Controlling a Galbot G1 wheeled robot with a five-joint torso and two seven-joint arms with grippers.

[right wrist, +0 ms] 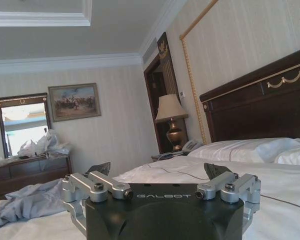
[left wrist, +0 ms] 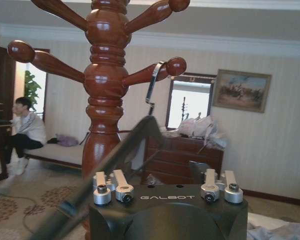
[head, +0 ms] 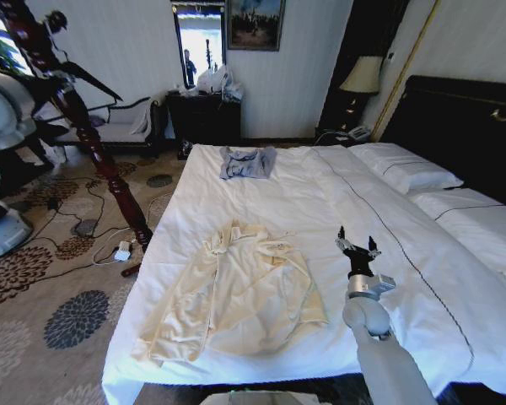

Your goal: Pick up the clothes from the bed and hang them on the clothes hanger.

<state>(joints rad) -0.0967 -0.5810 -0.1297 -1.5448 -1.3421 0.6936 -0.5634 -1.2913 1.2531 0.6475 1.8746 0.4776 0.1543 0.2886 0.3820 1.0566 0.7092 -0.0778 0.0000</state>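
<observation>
Right hand point(head: 357, 246) hovers low over bed point(head: 422, 278), fingers spread, empty, just beside the cream clothes point(head: 236, 291) lying flat near foot edge, prob. staging a pick; left hand point(left wrist: 165, 175) opens beside clothes hanger point(left wrist: 110, 165) by wooden post point(left wrist: 105, 95), ready.

Hotel-type bedrm: bed point(head: 320, 219), lamp point(right wrist: 171, 120) (painting point(right wrist: 74, 102) too).

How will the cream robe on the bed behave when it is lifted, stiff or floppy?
Probably floppy: the cream robe lies flat and wrinkled on the bed, its sleeves folded over loosely. It looks thin, so likely light for its size. Lifted at one point, the rest would probably hang down and drag on the white cover.
</observation>
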